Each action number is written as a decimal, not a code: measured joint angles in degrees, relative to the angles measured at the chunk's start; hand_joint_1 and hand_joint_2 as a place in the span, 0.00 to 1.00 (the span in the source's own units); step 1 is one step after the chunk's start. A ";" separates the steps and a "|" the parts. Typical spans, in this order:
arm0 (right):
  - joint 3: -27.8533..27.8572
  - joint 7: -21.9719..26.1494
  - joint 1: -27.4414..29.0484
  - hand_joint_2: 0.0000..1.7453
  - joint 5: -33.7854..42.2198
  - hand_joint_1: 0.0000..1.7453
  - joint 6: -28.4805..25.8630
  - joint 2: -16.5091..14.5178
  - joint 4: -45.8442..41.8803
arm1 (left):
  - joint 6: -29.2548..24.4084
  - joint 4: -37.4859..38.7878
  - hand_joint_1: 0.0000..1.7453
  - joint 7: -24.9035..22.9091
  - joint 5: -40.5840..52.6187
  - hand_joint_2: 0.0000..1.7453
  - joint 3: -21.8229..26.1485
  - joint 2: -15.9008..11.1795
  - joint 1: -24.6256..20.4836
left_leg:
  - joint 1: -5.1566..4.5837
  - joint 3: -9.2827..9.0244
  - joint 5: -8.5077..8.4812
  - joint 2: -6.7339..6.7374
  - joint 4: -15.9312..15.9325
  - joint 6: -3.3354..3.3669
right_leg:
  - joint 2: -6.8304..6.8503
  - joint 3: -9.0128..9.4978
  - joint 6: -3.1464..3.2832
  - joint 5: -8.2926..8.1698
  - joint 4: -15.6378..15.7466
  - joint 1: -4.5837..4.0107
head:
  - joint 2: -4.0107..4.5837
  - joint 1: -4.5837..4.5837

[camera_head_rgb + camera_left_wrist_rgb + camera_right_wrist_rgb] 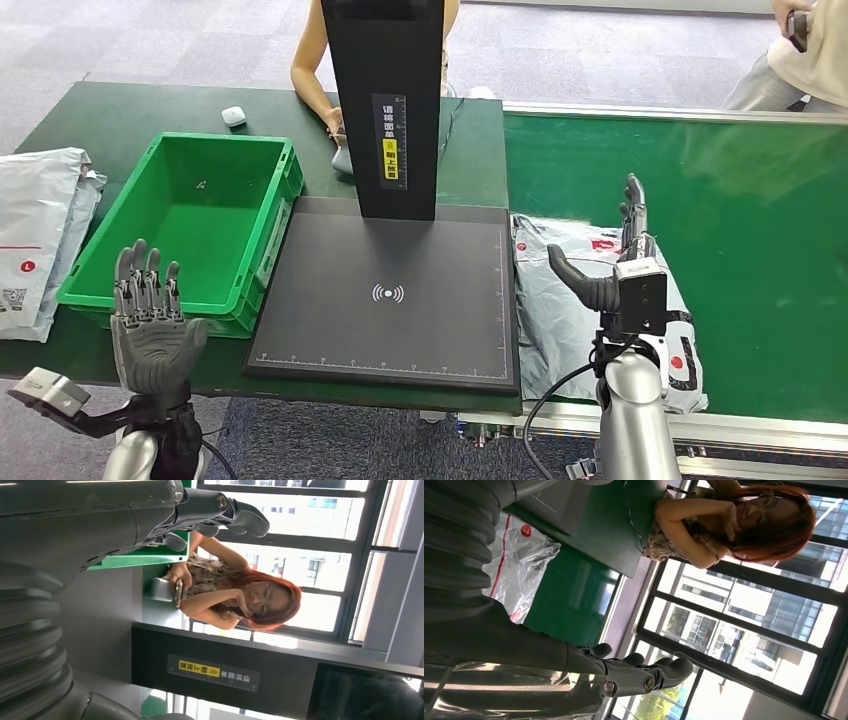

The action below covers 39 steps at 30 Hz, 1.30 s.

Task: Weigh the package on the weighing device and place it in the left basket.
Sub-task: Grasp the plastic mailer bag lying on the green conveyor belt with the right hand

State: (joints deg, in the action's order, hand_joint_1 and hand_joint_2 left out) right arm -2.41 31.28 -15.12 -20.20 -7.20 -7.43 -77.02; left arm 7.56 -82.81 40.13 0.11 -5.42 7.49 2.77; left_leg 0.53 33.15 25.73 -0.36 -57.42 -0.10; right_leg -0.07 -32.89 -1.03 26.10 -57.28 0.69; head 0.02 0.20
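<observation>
A grey plastic mailer package (560, 300) with red markings lies flat on the green conveyor belt, just right of the black weighing platform (390, 295). My right hand (615, 265) hovers above the package, fingers straight and thumb spread, holding nothing; the package (521, 555) also appears beneath it in the right wrist view. The green basket (190, 225) stands left of the scale with nothing in it. My left hand (150, 320) is raised in front of the basket's near edge, fingers upright and apart, empty. In the left wrist view its fingers (225, 515) extend freely.
A black upright column (388, 105) with a yellow label rises from the scale's far side. More grey mailers (40, 230) lie at the far left. A person (320, 70) sits behind the table; another person (790, 60) is at the far right. A small white object (233, 116) rests on the table.
</observation>
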 joint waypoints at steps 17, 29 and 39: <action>-1.54 -17.21 1.75 1.00 -37.77 0.00 -4.40 10.28 8.96 | 3.76 4.99 0.00 -1.13 3.22 1.00 -8.68 1.36 -6.18 | -0.04 0.11 0.02 -0.07 -0.08 0.05 | 0.04 -0.03 -0.10 -0.05 0.06 0.04 | 0.00 -0.01; -5.40 -27.87 -5.40 1.00 -45.71 0.00 3.55 10.99 25.20 | 5.79 8.11 0.00 -1.05 4.48 1.00 -8.62 1.62 -8.01 | 0.02 0.06 -0.03 -0.01 -0.05 -0.01 | -0.02 -0.04 -0.05 -0.07 0.03 -0.05 | 0.00 0.00; -8.02 -32.82 -10.34 1.00 -45.58 0.00 13.03 11.87 37.93 | 5.82 12.03 0.00 -0.09 5.11 1.00 -8.99 2.06 -9.37 | 0.01 -0.15 -0.02 0.00 -0.08 0.03 | -0.03 0.16 -0.11 -0.10 0.08 0.00 | 0.00 0.00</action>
State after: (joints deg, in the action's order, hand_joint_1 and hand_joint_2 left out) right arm -10.43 -1.54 -25.46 -65.78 5.83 4.44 -39.08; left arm 13.39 -70.77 40.04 5.22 -14.41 9.55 -6.60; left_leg 0.54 33.00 25.71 -0.36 -57.50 -0.08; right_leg -0.09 -32.73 -1.14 26.00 -57.20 0.68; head 0.02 0.19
